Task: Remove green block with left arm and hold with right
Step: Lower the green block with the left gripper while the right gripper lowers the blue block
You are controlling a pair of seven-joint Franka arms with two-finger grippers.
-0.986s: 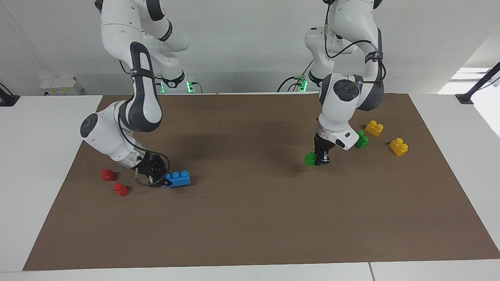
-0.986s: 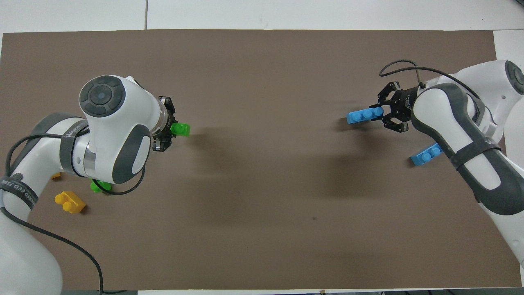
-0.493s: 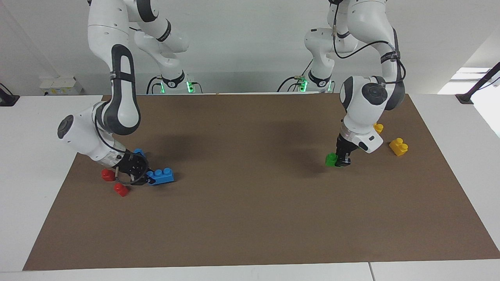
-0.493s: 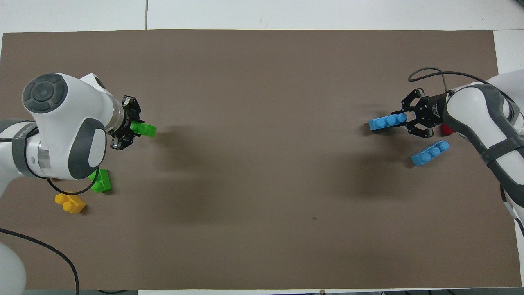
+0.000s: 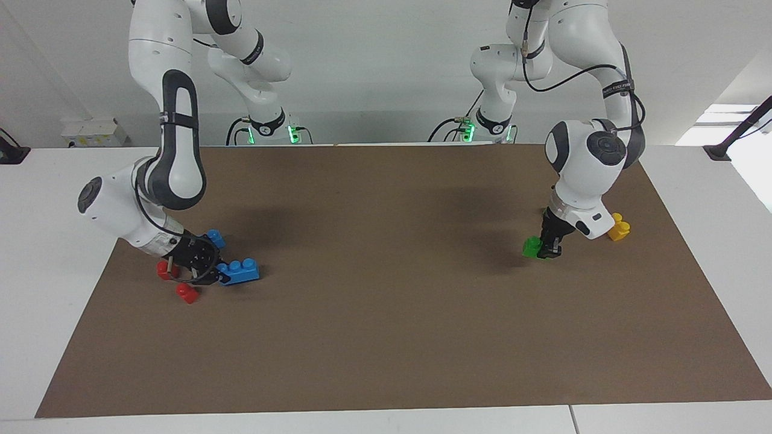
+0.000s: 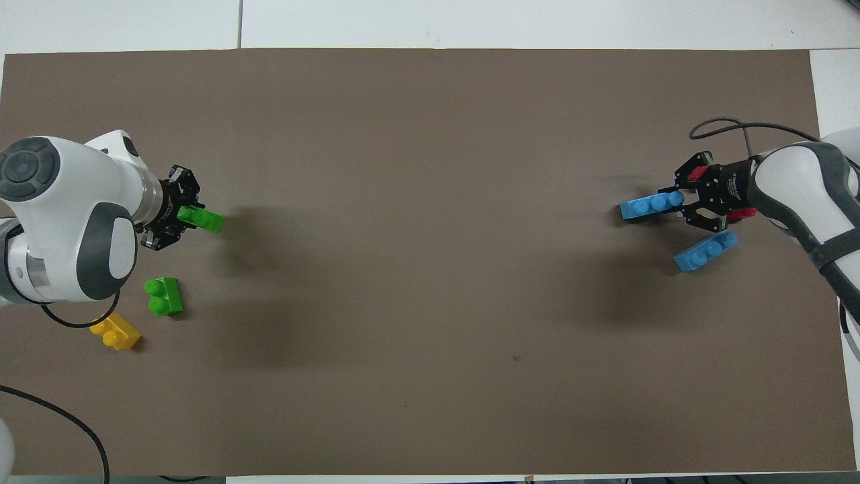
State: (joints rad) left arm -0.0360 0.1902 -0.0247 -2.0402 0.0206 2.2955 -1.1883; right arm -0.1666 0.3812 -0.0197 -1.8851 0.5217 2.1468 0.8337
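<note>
The right gripper (image 5: 218, 276) pinches one blue brick (image 5: 239, 272) just over the mat (image 5: 386, 337), beside a second blue brick (image 5: 214, 237) and two red pieces (image 5: 187, 293). The left gripper (image 5: 546, 248) clamps one green block (image 5: 532, 247) low over the mat; another green brick (image 6: 163, 296) and one visible yellow brick (image 5: 619, 229) lie nearby.

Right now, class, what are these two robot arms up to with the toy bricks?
Each arm has a brick in its grip. The left gripper is shut on a green block, low over the brown mat at the left arm's end. A second green block and a yellow brick lie on the mat nearby. At the right arm's end, the right gripper is shut on a blue brick, with another blue brick and two red pieces close by.
</note>
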